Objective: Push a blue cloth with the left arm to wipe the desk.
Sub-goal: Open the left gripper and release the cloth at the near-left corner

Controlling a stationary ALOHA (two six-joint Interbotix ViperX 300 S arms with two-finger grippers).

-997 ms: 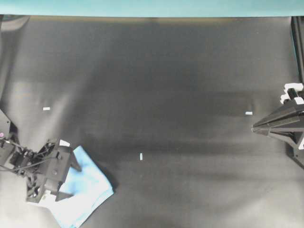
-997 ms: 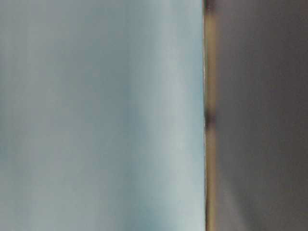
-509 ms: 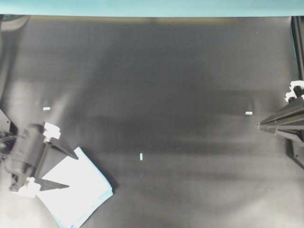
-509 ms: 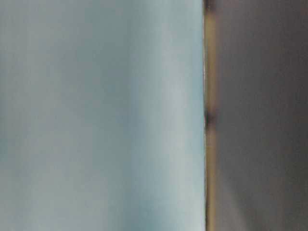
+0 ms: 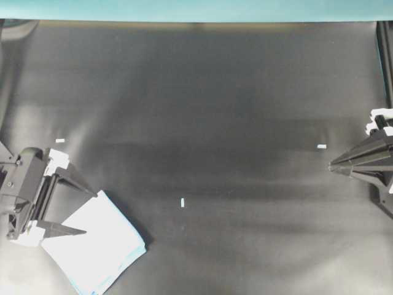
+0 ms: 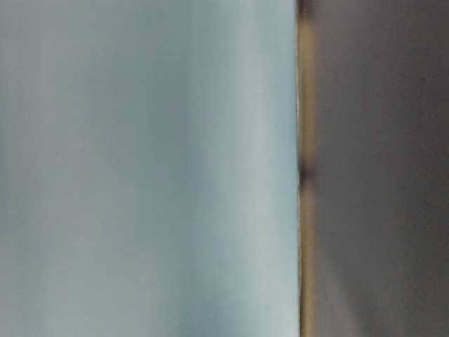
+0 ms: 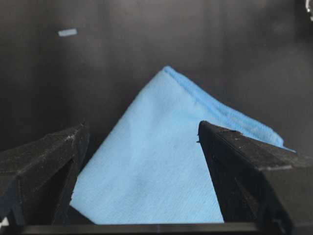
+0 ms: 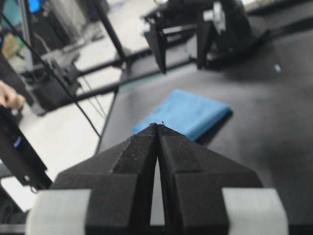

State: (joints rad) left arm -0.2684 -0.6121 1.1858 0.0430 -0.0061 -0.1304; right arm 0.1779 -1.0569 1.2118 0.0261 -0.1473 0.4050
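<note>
The blue cloth (image 5: 98, 249) lies folded on the black desk (image 5: 202, 110) at the front left, washed near white in glare. My left gripper (image 5: 91, 213) is open, with its two fingers spread over the cloth's near corner. In the left wrist view the cloth (image 7: 156, 171) fills the gap between the fingers of the left gripper (image 7: 142, 127). They do not touch it. My right gripper (image 5: 330, 166) is shut and empty at the far right, pointing left. Seen from the right gripper (image 8: 157, 125), the cloth (image 8: 188, 111) lies far across the desk.
Small white tape marks (image 5: 59, 141) (image 5: 182, 203) (image 5: 321, 146) dot the desk. A teal strip (image 5: 184, 9) runs along the back edge. A black rail (image 5: 384, 55) stands at the right edge. The table-level view is only blur.
My left gripper has risen above the cloth and tilted, with its fingers spread. The cloth has stayed in place. The right gripper has barely shifted.
</note>
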